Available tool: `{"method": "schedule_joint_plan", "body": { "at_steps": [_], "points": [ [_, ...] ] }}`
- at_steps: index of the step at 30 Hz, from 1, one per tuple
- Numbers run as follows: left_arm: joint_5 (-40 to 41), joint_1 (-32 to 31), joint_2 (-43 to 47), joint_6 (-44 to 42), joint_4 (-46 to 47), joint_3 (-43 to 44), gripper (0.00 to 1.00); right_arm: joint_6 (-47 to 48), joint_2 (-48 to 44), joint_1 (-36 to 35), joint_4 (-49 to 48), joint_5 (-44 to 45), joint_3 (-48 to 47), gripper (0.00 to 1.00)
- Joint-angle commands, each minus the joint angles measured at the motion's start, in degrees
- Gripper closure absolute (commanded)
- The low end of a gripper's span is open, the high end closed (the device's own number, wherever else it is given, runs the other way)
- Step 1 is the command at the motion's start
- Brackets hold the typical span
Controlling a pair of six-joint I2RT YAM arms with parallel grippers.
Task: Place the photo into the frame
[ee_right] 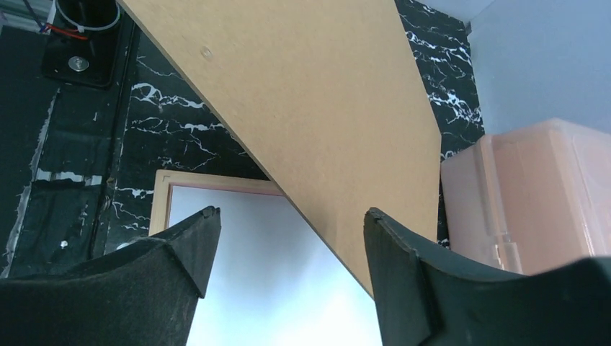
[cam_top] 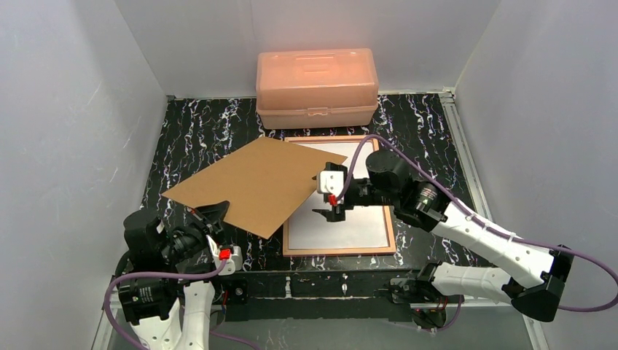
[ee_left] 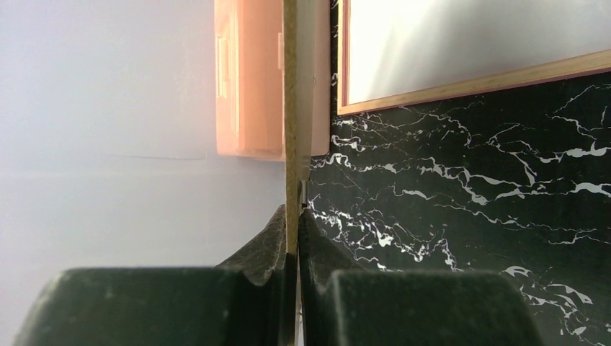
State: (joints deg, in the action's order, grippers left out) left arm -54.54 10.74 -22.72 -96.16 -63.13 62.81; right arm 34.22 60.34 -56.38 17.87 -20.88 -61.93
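Got the left end effector [ee_left: 292, 216] clenched hard on the near-left edge of the brown backing board [cam_top: 255, 182], holding it tilted up over the black marbled desk [cam_top: 189, 138]. Over at the right end effector [ee_right: 284, 223]: released, fingers wide apart, hovering well above the photo [cam_top: 350, 226], gripping nothing. Seeing the photo white side up inside the frame [cam_top: 339, 251], flat on the desk, the board overlapping the frame's far-left corner. Further back, by the wall, a salmon-pink lidded box [cam_top: 317, 84].
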Motion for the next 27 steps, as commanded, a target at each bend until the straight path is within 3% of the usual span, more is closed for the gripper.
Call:
{"method": "schedule_joint_plan", "body": {
  "at_steps": [1,9,12,17,19,20,22,23,24,27],
  "points": [
    [-3.93,-0.02,-1.23,-2.77,1.17,2.17,1.0,3.92,0.63,-4.47,-5.35,5.82,-0.18,0.23],
    [-4.08,-0.02,-1.79,-2.05,1.0,2.99,1.0,7.66,5.68,-10.99,-13.8,18.99,1.87,0.47],
    [-4.01,-0.02,-2.26,-1.5,1.0,3.6,1.0,8.54,6.23,-12.83,-19.27,24.32,3.12,0.62],
    [-3.02,-0.02,-2.54,1.52,3.28,3.72,1.0,9.44,5.01,-14.9,-24.24,30.67,4.3,0.95],
    [-2.29,0.0,-2.06,4.31,6.1,2.94,1.0,8.96,4.04,-15.18,-24.46,32.29,4.36,0.99],
    [-1.85,-0.02,-1.72,6.23,8.09,2.4,0.94,8.17,3.55,-15.26,-24.04,32.68,4.2,0.99],
    [-0.86,-0.02,-1.17,11.3,13.55,1.07,0.51,6.26,2.4,-15.25,-22.56,32.75,3.18,0.99],
    [-0.25,-0.02,-0.92,14.01,16.32,0.44,0.35,4.71,1.95,-15.24,-22.08,32.83,2.58,0.99],
    [0.35,-0.02,-0.85,16.71,18.72,-0.01,0.24,2.12,1.56,-15.23,-21.66,32.9,1.89,0.99],
    [3.56,-0.04,-2.02,27.32,27.28,-0.13,0.1,-4.99,1.43,-15.19,-20.02,34.72,-1.42,0.99]
  ]
}}
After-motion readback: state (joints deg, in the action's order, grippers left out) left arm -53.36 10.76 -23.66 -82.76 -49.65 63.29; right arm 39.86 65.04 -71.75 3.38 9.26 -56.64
